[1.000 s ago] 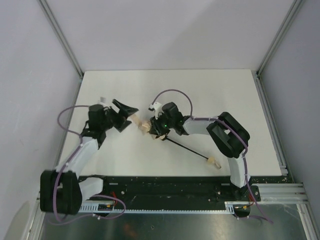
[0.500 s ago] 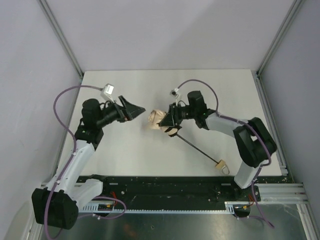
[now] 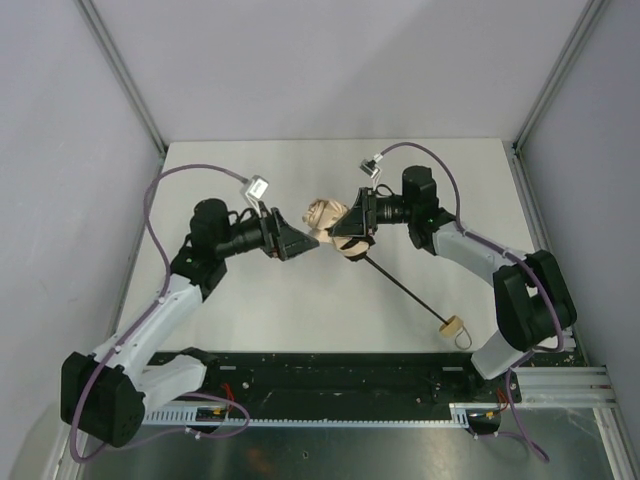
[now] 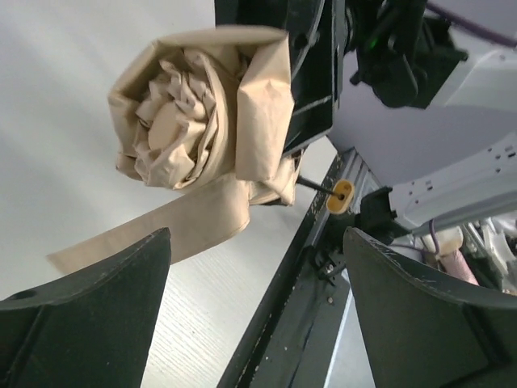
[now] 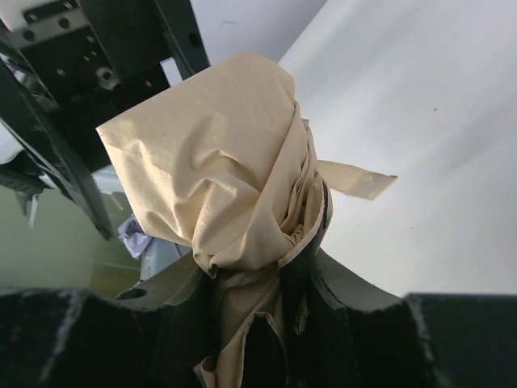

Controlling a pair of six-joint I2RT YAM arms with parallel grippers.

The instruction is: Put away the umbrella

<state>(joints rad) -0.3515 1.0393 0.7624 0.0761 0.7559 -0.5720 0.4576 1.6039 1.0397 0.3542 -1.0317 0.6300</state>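
The right gripper [image 3: 347,228] is clamped on the umbrella [image 3: 324,213], its 2 fingers [image 5: 166,303] pinching the bunched beige canopy near the middle of the table [image 3: 250,170]. From there the thin black shaft slants toward the near right and ends in the small tan handle [image 3: 452,326] (wrist loop attached) close to the front edge. The left gripper [image 3: 297,243] hangs just beside the canopy's free end, jaws spread wide with nothing between them, and a loose fabric strap [image 4: 153,230] trails toward it
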